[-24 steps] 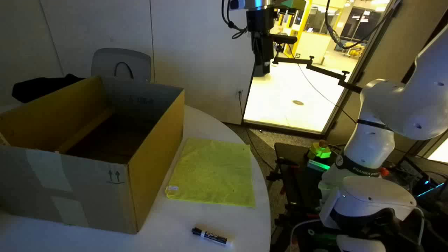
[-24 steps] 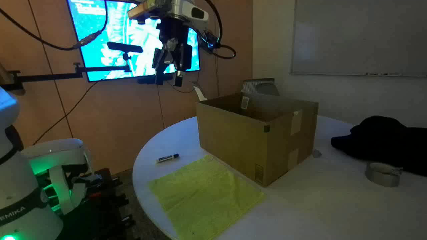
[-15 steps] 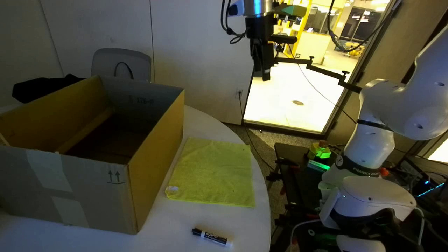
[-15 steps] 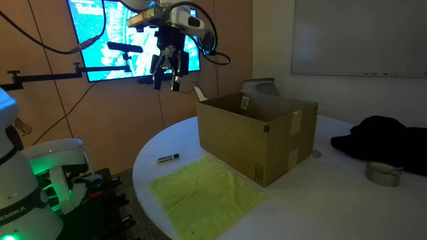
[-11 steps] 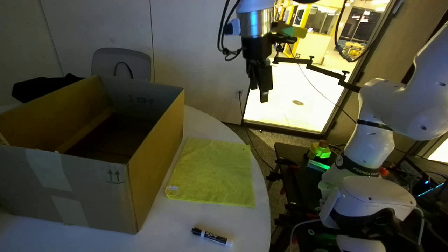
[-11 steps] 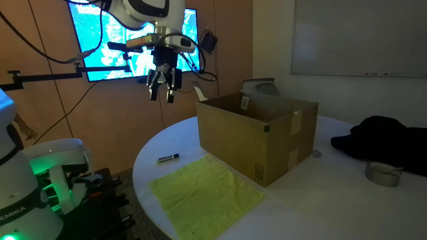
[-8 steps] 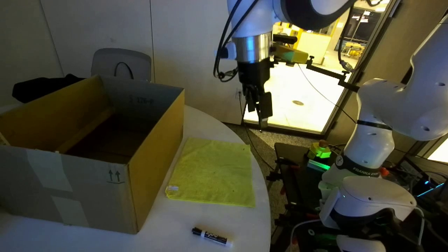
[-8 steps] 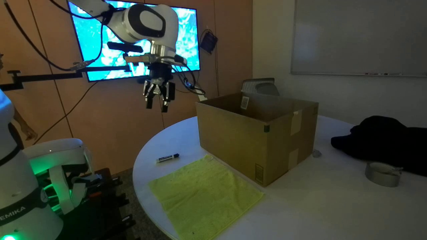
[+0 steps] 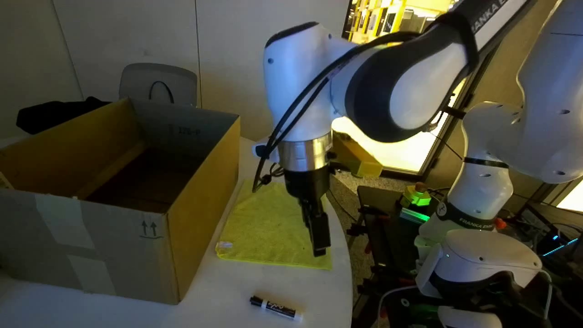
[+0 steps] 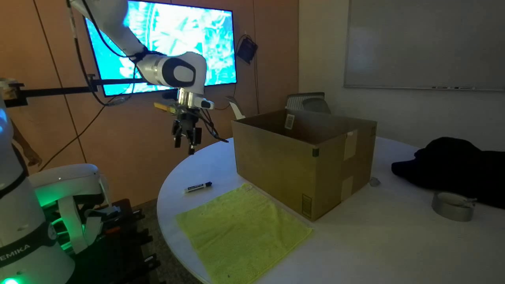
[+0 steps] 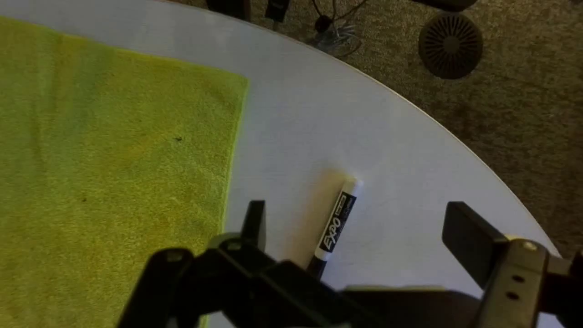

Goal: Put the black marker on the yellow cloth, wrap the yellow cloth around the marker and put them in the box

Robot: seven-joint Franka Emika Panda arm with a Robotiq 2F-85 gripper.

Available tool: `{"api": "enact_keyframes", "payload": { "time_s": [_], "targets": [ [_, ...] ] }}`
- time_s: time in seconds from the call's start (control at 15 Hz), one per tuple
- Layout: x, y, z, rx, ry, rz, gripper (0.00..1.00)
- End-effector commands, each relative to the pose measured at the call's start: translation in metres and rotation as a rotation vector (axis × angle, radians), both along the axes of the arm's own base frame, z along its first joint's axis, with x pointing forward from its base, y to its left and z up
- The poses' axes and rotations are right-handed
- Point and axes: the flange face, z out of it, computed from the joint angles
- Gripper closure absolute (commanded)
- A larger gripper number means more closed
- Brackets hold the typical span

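Box (image 10: pixel 276 169) just beside yellow cloth (image 10: pixel 242 232); grey roll (image 10: pixel 451 212) near black fabric (image 10: pixel 453 169).

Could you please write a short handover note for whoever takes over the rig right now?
Tool: open, holding nothing, above the table.
Black marker: lying on the table beside the yellow cloth, not touching it.
Yellow cloth: spread out, unfolded, beside the open-topped box.
Done: no placing or wrapping yet.
Left: pick up the marker, lay it on the cloth, wrap it, and put both in the box.
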Motion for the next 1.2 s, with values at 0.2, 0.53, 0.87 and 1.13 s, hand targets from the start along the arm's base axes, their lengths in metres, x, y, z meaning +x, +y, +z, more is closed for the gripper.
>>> {"api": "enact_keyframes", "payload": {
  "time_s": [0.2, 0.53, 0.87, 1.13],
  "targets": [
    [0.043, 0.006, -0.094, 0.038, -0.001, -0.065, 0.00],
    [0.067, 0.002, -0.147, 0.051, -0.007, -0.132, 0.00],
    [0.076, 0.003, -0.165, 0.061, -0.023, -0.133, 0.00],
    [0.075, 0.007, -0.164, 0.059, 0.008, -0.114, 0.00]
  ]
}}
